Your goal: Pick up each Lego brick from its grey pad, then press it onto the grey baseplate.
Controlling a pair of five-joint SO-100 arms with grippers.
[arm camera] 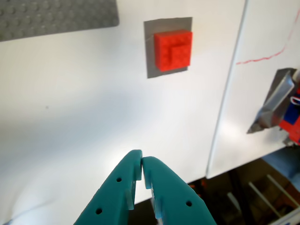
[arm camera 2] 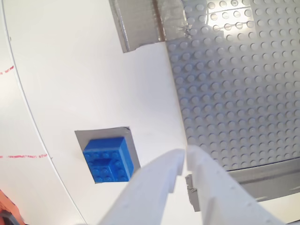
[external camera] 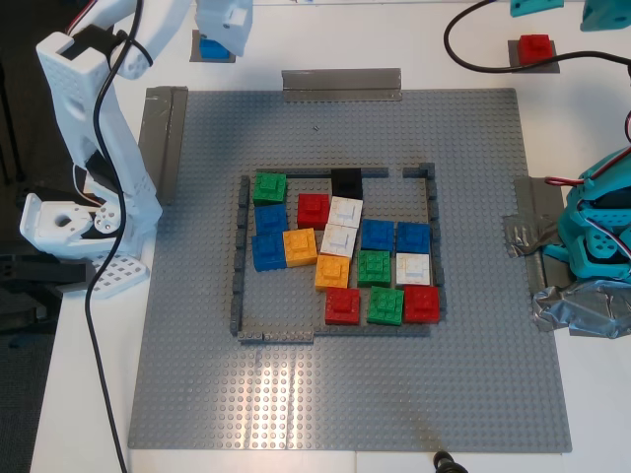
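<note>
A red Lego brick [arm camera: 173,49] sits on its grey pad [arm camera: 151,56], ahead of my first gripper [arm camera: 141,161], whose teal jaws are shut and empty above the white table. The red brick also shows in the exterior view [external camera: 533,45], at the top right. A blue Lego brick [arm camera 2: 107,159] sits on its grey pad [arm camera 2: 132,143] just beside my second gripper [arm camera 2: 183,154], whose white jaws are shut and empty. In the exterior view the blue brick [external camera: 210,46] is partly hidden under the white arm's head [external camera: 225,22]. The grey baseplate [external camera: 473,374] bears a dark grey frame [external camera: 237,286].
Several coloured bricks [external camera: 343,258] lie inside the frame. Grey tape strips [external camera: 341,84] hold the plate's edges. The white arm's base [external camera: 79,217] stands at the exterior view's left, the teal arm's base [external camera: 601,246] at its right. A black cable [external camera: 473,54] loops near the red brick.
</note>
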